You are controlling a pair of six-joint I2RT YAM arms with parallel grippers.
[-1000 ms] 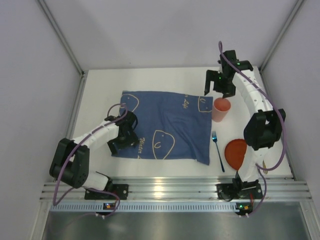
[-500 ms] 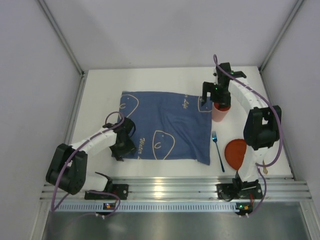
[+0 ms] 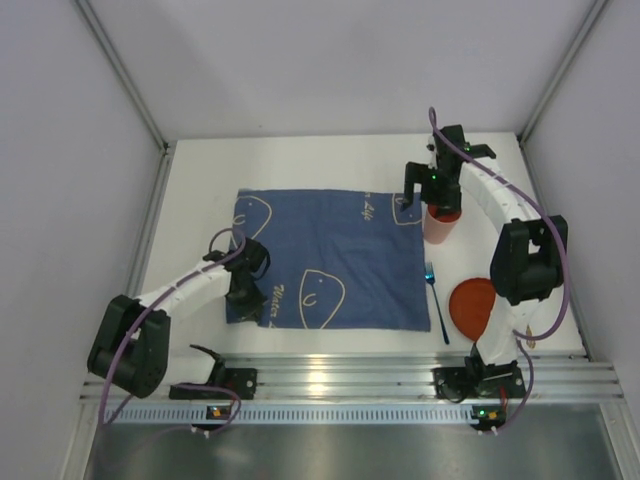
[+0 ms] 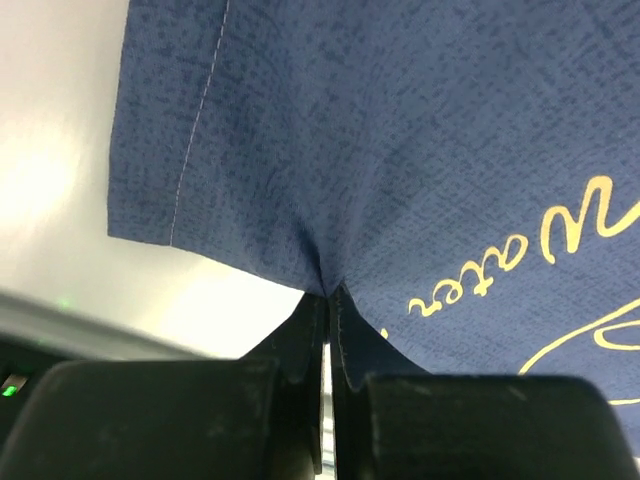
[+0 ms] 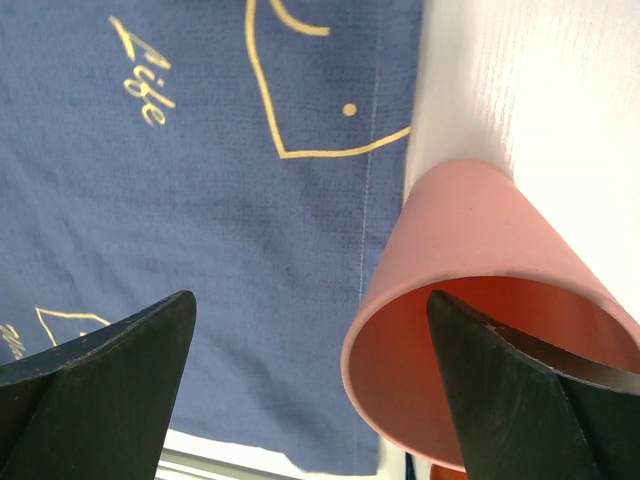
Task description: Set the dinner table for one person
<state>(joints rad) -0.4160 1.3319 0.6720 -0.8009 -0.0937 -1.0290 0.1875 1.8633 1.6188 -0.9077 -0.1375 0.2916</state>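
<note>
Cup [image 5: 470,230] rim partly behind right jaws

Setting: robotics lab test cell. Evidence: white dinner table [image 3: 300,160] boxed in by plain grey panel walls [image 3: 330,60] on aluminium posts [image 3: 122,75]. Slotted aluminium rail [image 3: 340,380] along near edge carries two bolted arm bases [image 3: 478,383] with lit status LEDs [image 3: 487,412]. Exposed purple cabling [image 3: 432,122] along both arms.

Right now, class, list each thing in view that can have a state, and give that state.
blue cloth, spread flat, near edge pinched.
pink cup, upright, empty.
fork, lying flat beside the cloth.
red plate, flat, partly hidden.
left gripper, jaws shut on the blue cloth.
right gripper, jaws open over the pink cup.
</note>
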